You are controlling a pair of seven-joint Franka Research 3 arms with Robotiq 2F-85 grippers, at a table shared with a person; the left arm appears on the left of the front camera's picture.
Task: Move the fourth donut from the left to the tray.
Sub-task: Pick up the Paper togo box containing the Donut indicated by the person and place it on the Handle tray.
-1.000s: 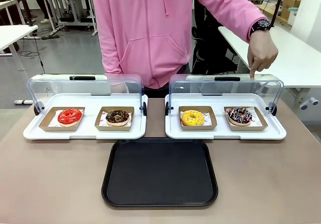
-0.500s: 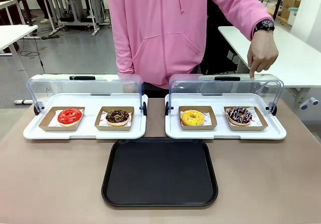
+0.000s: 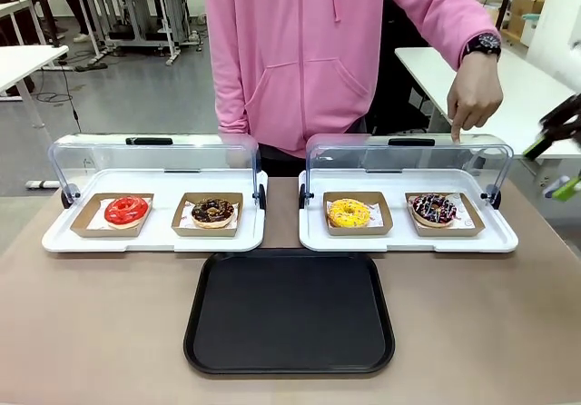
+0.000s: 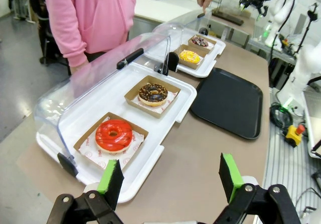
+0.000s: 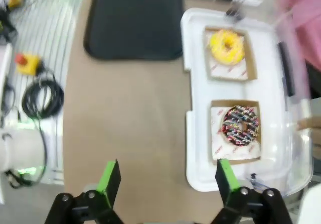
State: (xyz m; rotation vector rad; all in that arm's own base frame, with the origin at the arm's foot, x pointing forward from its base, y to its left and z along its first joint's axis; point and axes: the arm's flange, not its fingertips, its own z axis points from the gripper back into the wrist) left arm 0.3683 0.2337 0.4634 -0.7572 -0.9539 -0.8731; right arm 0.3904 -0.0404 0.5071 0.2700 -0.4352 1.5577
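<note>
Both left gripper (image 4: 170,174) and right gripper (image 5: 166,179) gape; reaching the fourth donut (image 5: 240,125) at its 1 o'clock, I may clip the person's hand (image 3: 474,96).

— Where's the chocolate-glazed ring donut with pink, white and coloured sprinkles (image 3: 434,209)?
— Lying flat in its small brown cardboard tray (image 3: 471,227), rightmost in the row.
— And the large flat black plastic tray (image 3: 289,314)?
— Level on the table (image 3: 91,332), central, nearer than the donut, apart from it.

Bright even indoor light; right wrist view motion-blurred, edges warped.
</note>
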